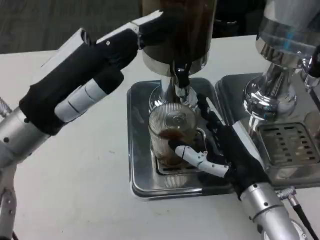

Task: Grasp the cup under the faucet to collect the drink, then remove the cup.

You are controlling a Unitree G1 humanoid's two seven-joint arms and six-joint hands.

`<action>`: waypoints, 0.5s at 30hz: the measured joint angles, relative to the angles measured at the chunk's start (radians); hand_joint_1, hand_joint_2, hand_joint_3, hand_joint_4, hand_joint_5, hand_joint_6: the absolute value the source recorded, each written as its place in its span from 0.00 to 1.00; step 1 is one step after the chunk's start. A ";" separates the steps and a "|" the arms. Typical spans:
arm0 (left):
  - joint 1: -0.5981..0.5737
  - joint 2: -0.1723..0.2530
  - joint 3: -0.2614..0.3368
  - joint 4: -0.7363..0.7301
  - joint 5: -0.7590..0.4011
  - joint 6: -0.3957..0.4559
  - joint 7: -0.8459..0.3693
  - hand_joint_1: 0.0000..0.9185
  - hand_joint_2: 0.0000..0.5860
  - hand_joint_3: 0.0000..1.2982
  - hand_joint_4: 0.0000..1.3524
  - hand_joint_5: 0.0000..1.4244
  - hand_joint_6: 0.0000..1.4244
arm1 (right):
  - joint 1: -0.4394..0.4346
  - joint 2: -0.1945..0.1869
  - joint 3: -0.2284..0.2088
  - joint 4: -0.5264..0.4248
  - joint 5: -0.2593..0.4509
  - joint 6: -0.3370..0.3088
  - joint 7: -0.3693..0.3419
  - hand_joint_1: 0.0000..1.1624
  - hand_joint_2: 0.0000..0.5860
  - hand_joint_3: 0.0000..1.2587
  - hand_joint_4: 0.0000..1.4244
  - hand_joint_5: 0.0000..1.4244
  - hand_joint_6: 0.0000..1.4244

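— Where is the cup [172,134] right now?

— Upright on the grate of the steel tray [137,150], directly below the faucet [181,80] of the dark drink dispenser [177,30]. It is a clear ribbed glass, and a brown drink fills the lower part of it.

— Which hand has it?

— The right hand [225,150]. It reaches in from the lower right, its dark palm just beside the glass. One white finger curls across the front of the glass low down, while the dark fingers [207,112] run up along the far right side — so the fingers are clamped on the cup, wrapping it from the right side.

— And the left hand?

— The left hand [137,32] is raised high at the dispenser, pressed up against the left side of the dark container. Its fingers end right at the container's shadowed wall, and I cannot tell whether they are apart or together, or whether they grip anything there.

— What else stands on the desk [75,190]?

— A second dispenser [280,60] to the right, shiny chrome with a clear body, on its own steel tray [287,150] with a slotted grate. The two trays sit side by side, almost touching. A black cable [305,220] runs off the right wrist toward the lower right corner.
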 measured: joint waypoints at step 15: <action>0.192 0.029 0.079 -0.002 0.005 0.003 0.034 0.00 0.29 0.17 0.09 0.09 0.09 | 0.000 -0.014 0.007 0.014 -0.010 -0.013 0.001 0.62 0.35 0.00 0.00 0.00 0.00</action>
